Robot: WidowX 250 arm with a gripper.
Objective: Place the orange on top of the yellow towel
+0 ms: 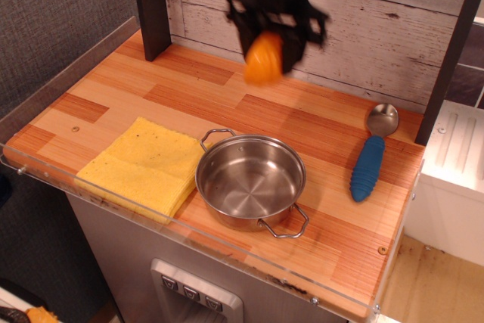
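The orange (263, 58), a small glossy ribbed toy fruit, hangs in the air above the back middle of the wooden counter, held between the fingers of my gripper (266, 49). The gripper is shut on it and both are motion-blurred. The yellow towel (144, 166), a flat folded square cloth, lies at the front left of the counter, well below and left of the orange, with nothing on it.
A steel pot (252, 181) with two handles stands just right of the towel. A blue-handled metal spoon (372, 154) lies at the right. A dark post (150, 7) and a white plank wall (378, 28) stand behind. A clear guard rail (189, 228) lines the front edge.
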